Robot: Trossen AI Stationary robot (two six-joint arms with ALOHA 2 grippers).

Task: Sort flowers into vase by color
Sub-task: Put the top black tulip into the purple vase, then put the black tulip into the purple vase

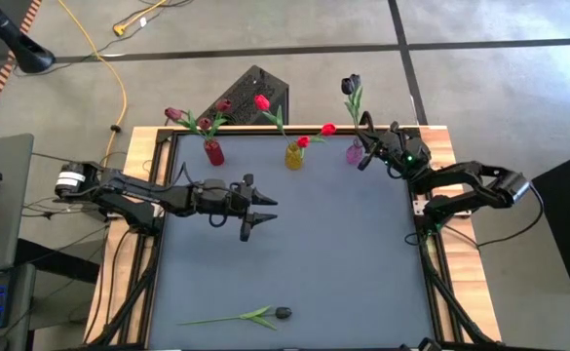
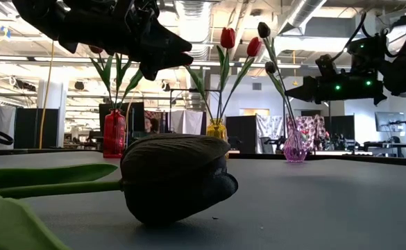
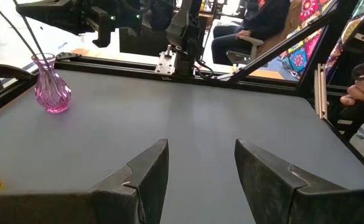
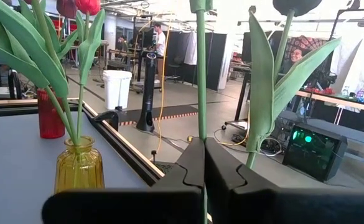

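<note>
A: Where is the right gripper point(image 1: 369, 146) working?

B: It is hovering at the far edge of the table, right by the purple vase point(image 1: 354, 152). In the right wrist view its jaws are pressing together on a thin green stem point(image 4: 201, 74), so it is pinching 1 flower at the stem.

A: And the left gripper point(image 1: 262, 214)?

B: It is waiting over the middle of the mat, fingers point(image 3: 145, 171) standing apart with nothing between them.

A: Where are the flowers sitting?

B: 3 vases are lining the far edge. The red vase point(image 1: 212, 152) is carrying maroon heads, the yellow vase point(image 1: 293, 156) is carrying red ones, and a dark tulip point(image 1: 351, 86) is standing over the purple vase. 1 black tulip point(image 1: 282, 313) is lying flat near the front edge, well apart from both arms, not yet sorted.

A: How will that one handle?

B: I am judging it light and floppy: the thin stem looks likely to bend and the head to droop. I would be gripping the stem partway along, clear of the leaf, never the soft head. A narrow stem may be slipping or twisting in the pads, so a firm, centred pinch is looking wise.
</note>
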